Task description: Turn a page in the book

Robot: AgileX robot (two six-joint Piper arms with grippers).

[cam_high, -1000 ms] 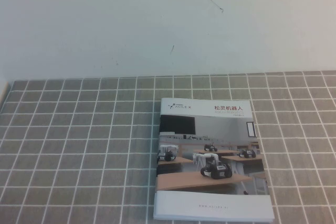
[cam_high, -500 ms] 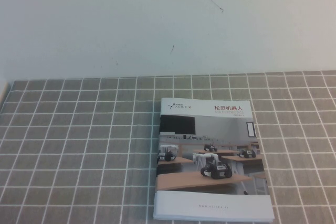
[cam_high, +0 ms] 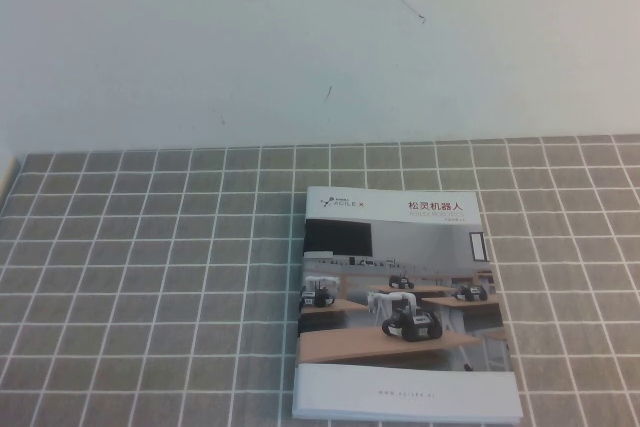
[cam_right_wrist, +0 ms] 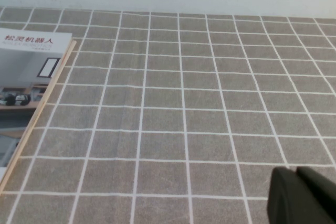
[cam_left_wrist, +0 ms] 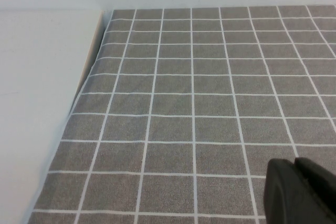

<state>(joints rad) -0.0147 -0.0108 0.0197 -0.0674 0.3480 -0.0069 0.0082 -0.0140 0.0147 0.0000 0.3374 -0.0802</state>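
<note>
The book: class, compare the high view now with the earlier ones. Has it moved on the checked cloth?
No. The book lies closed, its top edge on the same white grid line of the checked cloth as before. Neither gripper appears in that view.

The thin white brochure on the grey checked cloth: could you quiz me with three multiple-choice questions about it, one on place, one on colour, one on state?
1. Where does the thin white softcover brochure lie in the high view?
A. On the cloth's near part, right of centre
B. Against the wall at far left
C. Off the cloth

2. What colour are the grid lines on the grey checked tablecloth?
A. Red
B. White
C. Black

3. What state is the brochure in?
A. Open at the middle
B. Standing upright
C. Closed, cover up

Answers: 1 A, it sits low and right of centre in the high view. 2 B, white lines cross the grey cloth. 3 C, its cover photo of robots on wooden desks faces up. Neither the left gripper nor the right gripper touches it; both hang above bare cloth.
</note>
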